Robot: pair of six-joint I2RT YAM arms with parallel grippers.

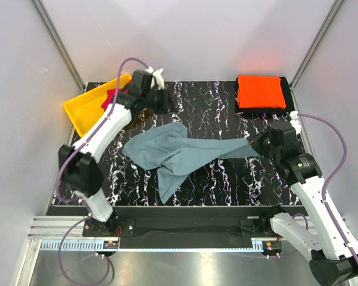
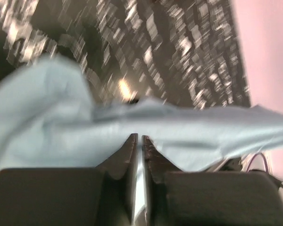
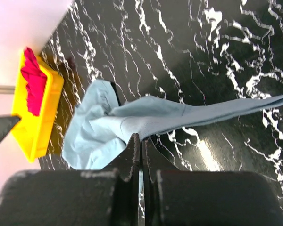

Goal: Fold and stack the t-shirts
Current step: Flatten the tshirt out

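The grey-blue t-shirt (image 1: 179, 155) lies crumpled across the middle of the black marbled table (image 1: 215, 110), with one end pulled out in a long strip to the right. My right gripper (image 1: 255, 145) is shut on that end; the cloth's edge (image 3: 179, 115) runs into its fingertips (image 3: 141, 137). My left gripper (image 1: 167, 106) hovers at the back left, clear of the shirt's upper corner. Its jaws (image 2: 137, 137) stand a narrow slit apart, with nothing between them and the shirt (image 2: 47, 122) spread beyond. The orange t-shirt (image 1: 261, 90) lies folded at the back right. The crimson t-shirt (image 3: 33, 80) sits in the bin.
A yellow plastic bin (image 1: 86, 110) stands at the table's back left corner, close to the left arm. White walls and metal posts enclose the table on three sides. The orange shirt rests on a dark pad (image 1: 289, 98).
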